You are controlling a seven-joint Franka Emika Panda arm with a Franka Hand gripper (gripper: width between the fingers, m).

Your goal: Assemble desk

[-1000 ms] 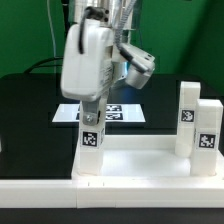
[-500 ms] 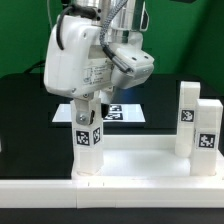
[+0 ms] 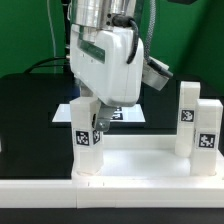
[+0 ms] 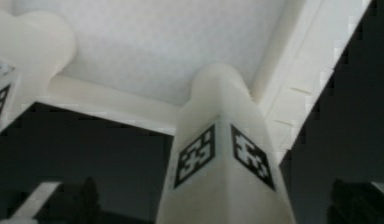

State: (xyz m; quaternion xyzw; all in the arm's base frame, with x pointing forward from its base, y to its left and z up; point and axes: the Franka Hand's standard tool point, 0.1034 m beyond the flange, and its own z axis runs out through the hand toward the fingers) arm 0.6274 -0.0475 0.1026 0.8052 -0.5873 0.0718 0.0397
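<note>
Desk top (image 3: pixel 140 160): white rimmed tray, flat on black table (image 3: pixel 25 105). Marker board (image 3: pixel 125 115): behind the tray. Two legs (image 3: pixel 198 125): upright, exterior view's right. One leg (image 3: pixel 86 140): upright at the tray's corner. Gripper (image 3: pixel 92 112): directly above that leg; open, holding nothing.

obstacles: upright leg (image 3: pixel 87 137) under arm, two legs (image 3: pixel 198 125) at exterior view's right | free: desk top (image 3: pixel 140 160) between them

Ahead of me in the middle of the exterior frame lies the marker board (image 3: pixel 128 114), flat on the black table (image 3: pixel 30 100). Behind runs a green wall (image 3: pixel 195 35). A dark cable (image 3: pixel 45 65), I think, trails at upper left.
</note>
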